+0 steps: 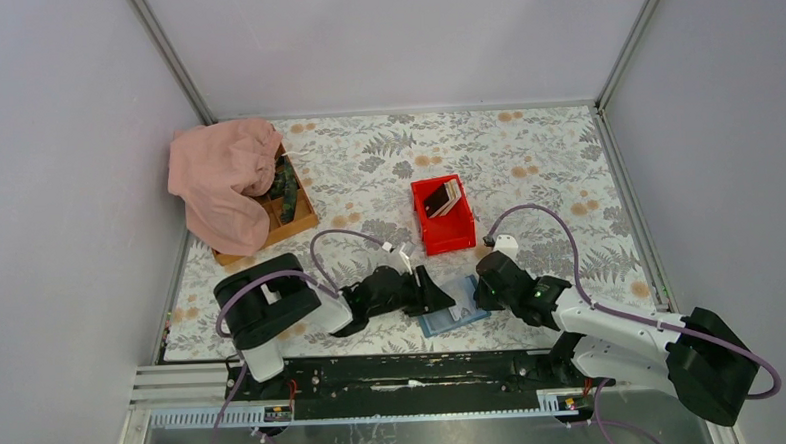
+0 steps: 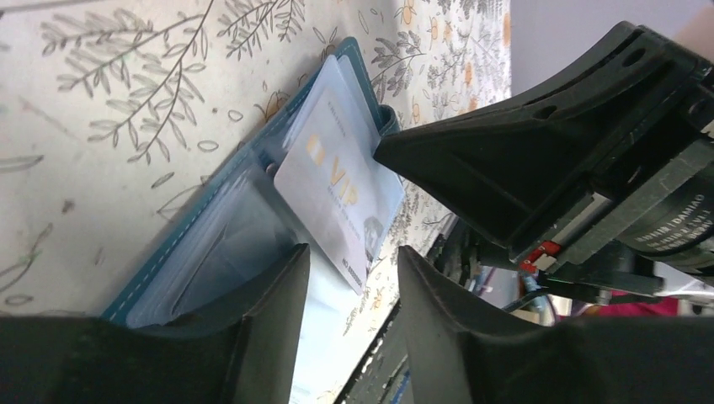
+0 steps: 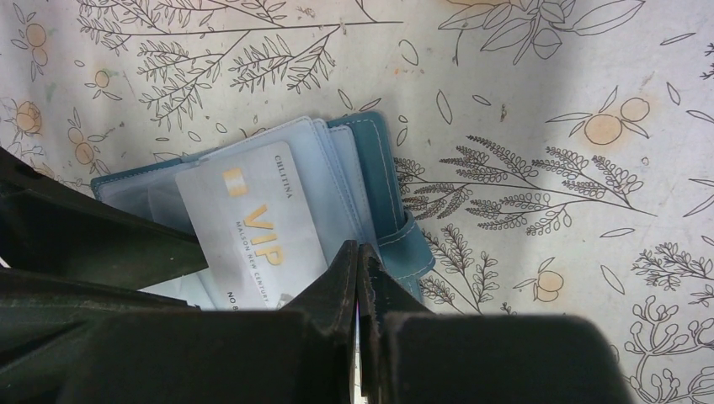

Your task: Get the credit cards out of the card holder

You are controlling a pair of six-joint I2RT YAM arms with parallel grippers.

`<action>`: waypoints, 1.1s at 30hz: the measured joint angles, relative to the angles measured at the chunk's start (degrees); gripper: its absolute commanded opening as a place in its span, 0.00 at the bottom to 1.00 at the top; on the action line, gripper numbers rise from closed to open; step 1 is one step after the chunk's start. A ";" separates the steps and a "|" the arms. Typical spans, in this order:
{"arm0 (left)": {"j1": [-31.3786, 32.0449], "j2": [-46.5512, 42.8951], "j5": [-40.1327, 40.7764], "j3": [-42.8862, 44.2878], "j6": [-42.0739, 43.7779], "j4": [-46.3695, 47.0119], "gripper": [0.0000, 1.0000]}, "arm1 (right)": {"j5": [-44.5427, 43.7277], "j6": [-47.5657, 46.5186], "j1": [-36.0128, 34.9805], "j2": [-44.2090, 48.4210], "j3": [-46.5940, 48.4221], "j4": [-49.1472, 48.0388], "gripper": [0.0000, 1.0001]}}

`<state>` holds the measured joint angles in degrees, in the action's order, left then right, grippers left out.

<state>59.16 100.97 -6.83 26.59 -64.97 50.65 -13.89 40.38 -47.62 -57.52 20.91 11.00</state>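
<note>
**Overhead and wrist views: card holder between two grippers.** The card holder (image 1: pixel 455 317) lies open on the floral table (image 1: pixel 546 155), at 6 o'clock from the red bin (image 1: pixel 450 242). In the overhead view both arms crowd it, and little more than a pale blue patch can be seen.

The left gripper (image 2: pixel 354 252) reaches in from 9 o'clock with its jaws apart. The lower corner of a white card (image 3: pixel 253 220) shows in the gap between them. The right gripper (image 3: pixel 358 252) comes in from 3 o'clock with its fingers pressed together. Its tips lie over the right edge of the clear sleeves (image 3: pixel 333 172); whether they pinch a sleeve cannot be told.

The white card lies tilted on the sleeves, its lower part cut off by both grippers. It carries "VIP" in gold and "CHLITINA" above that in small type. A finer line below seems to read "MAISON NEW CENTURY", and "NO" starts a hidden line at the edge.

Several credit cards (image 1: pixel 444 197) stand in the bin, their faces too small to read.

At 10 o'clock on the table a pink cloth (image 1: pixel 222 179) covers most of a wooden tray (image 1: pixel 294 218).
</note>
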 measured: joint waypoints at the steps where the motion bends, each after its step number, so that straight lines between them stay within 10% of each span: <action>1: 0.00 0.24 0.00 -0.79 -0.63 1.33 0.47 | 0.02 0.00 0.00 0.02 -0.02 0.00 0.00; 10: 0.00 7.17 -0.42 -2.84 -5.57 14.25 0.37 | 0.07 0.02 0.00 0.44 -0.28 -0.15 0.00; 19: -0.02 8.72 -0.42 -3.08 -7.23 16.26 0.01 | 0.07 0.00 0.00 0.70 -0.46 -0.20 0.00; 33: -1.16 1.44 -0.83 -7.34 -5.18 13.16 0.00 | 0.04 0.00 0.00 0.72 -0.52 -0.20 0.00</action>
<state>58.00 102.41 -7.66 19.25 -70.15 63.81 -13.85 40.38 -47.62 -56.80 20.38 10.81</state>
